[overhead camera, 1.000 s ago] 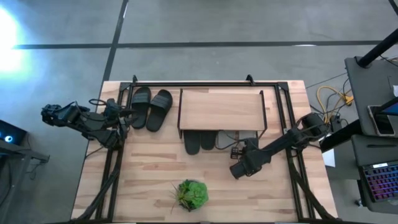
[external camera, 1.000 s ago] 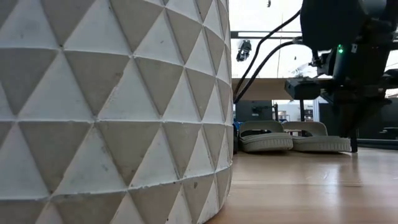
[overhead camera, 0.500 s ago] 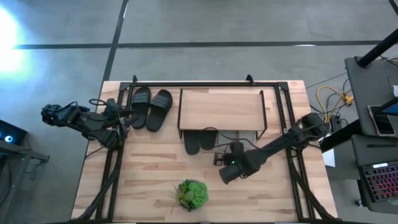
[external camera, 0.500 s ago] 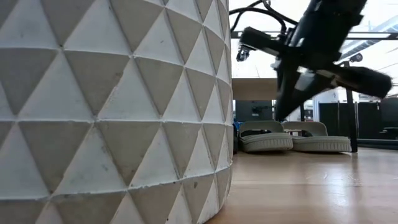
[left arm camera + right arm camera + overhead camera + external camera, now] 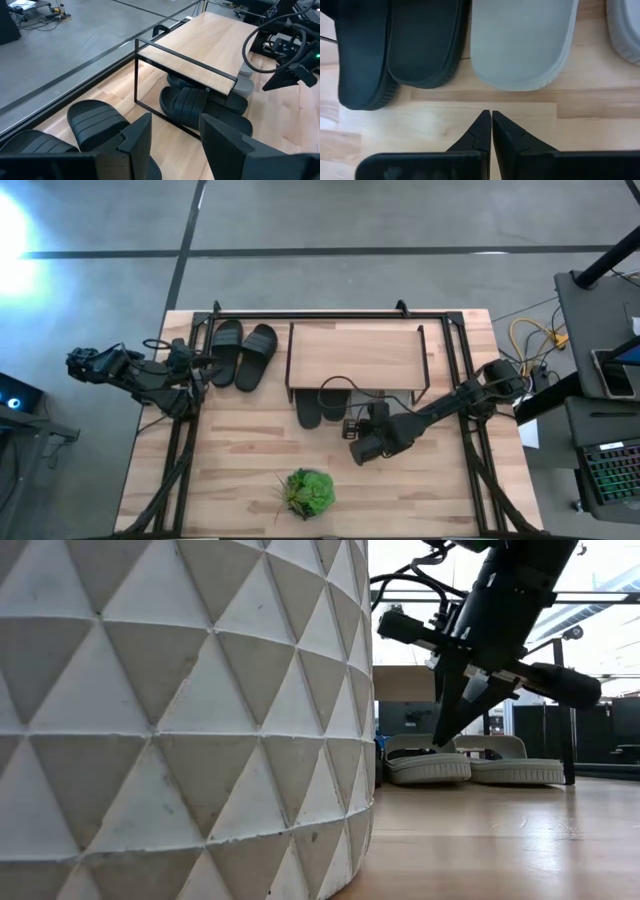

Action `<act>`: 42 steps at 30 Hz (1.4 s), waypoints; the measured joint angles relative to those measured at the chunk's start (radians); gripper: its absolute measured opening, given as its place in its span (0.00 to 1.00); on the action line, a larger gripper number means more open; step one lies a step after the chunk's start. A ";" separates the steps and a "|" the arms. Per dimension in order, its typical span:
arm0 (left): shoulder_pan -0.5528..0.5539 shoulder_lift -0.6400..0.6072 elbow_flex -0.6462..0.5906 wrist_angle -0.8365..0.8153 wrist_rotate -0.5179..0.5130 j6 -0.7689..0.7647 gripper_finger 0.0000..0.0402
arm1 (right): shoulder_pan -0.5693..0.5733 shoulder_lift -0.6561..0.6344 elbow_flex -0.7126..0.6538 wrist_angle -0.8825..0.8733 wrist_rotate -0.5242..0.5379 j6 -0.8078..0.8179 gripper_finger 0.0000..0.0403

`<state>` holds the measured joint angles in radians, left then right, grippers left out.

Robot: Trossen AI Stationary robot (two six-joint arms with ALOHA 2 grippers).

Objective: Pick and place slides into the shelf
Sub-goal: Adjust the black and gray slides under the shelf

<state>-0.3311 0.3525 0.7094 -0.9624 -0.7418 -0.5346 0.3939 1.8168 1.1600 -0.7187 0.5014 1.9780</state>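
Note:
The shelf [image 5: 355,352] stands at the table's far middle. Under it lie a black pair of slides [image 5: 321,406] and a pale grey pair [image 5: 428,764], soles on the table and near ends sticking out. A second black pair [image 5: 243,352] lies on the table left of the shelf. My right gripper [image 5: 352,425] is shut and slants down at the bare table just in front of one grey slide [image 5: 522,45] and the black slides [image 5: 395,50], touching neither. My left gripper [image 5: 175,120] waits open at the table's left edge, facing the loose black slides [image 5: 95,120].
A green plant [image 5: 308,492] in a white faceted pot [image 5: 180,710] stands near the table's front edge, close to my right arm. Black frame rails [image 5: 455,370] run along the table's sides and far edge. Bare wood lies between the shelf and the plant.
My right gripper has moved along the front of the shelf toward the table's left edge, from the grey slides to the gap beside the black ones. Its fingers have turned somewhat and now slant steeply down, staying shut.

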 joint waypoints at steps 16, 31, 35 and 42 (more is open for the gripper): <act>0.000 -0.001 0.000 -0.021 0.001 -0.004 0.37 | -0.006 0.070 -0.021 0.094 0.001 -0.050 0.02; 0.000 -0.004 0.000 -0.020 0.001 -0.004 0.37 | -0.064 0.070 -0.048 0.017 0.048 -0.049 0.02; 0.000 -0.004 0.000 -0.020 0.002 -0.004 0.37 | -0.090 0.070 -0.049 0.017 0.050 -0.090 0.02; 0.000 -0.004 0.000 -0.020 0.004 -0.004 0.37 | -0.090 0.060 -0.033 0.002 0.054 -0.077 0.02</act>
<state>-0.3309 0.3485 0.7094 -0.9829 -0.7380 -0.5385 0.3043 1.8771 1.1274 -0.7166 0.5559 1.9012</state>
